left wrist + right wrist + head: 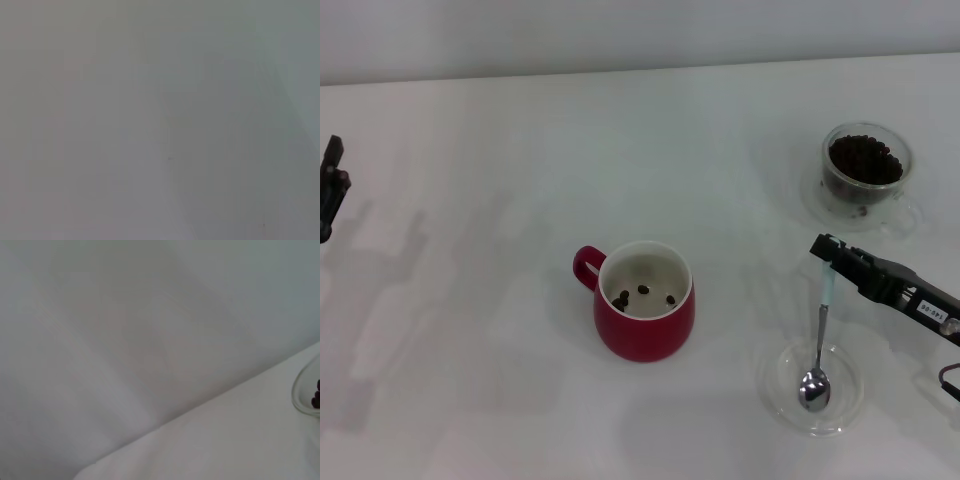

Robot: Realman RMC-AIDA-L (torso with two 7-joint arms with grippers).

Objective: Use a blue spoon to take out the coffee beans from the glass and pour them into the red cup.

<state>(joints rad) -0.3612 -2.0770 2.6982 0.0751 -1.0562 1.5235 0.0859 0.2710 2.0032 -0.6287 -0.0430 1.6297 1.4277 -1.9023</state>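
Clear dish [842, 412] on white table [470, 340]; right gripper [826, 262] pinching blue spoon [818, 352]; pale wall [620, 35] behind.

Glossy red cup [645, 312] white inside, dark beans [863, 159], seemingly pale-blue spoon [819, 340] handle

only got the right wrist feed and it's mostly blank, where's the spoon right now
Observer: The right gripper holds the blue spoon by its handle, bowl down in a shallow clear dish.
Operator: any beans in the red cup yet
Observer: Yes, a few coffee beans lie on the bottom of the red cup.
Operator: glass still loaded
Observer: The glass holds a dark heap of beans.
Operator: left arm
Observer: The left gripper sits at the table's far left edge.
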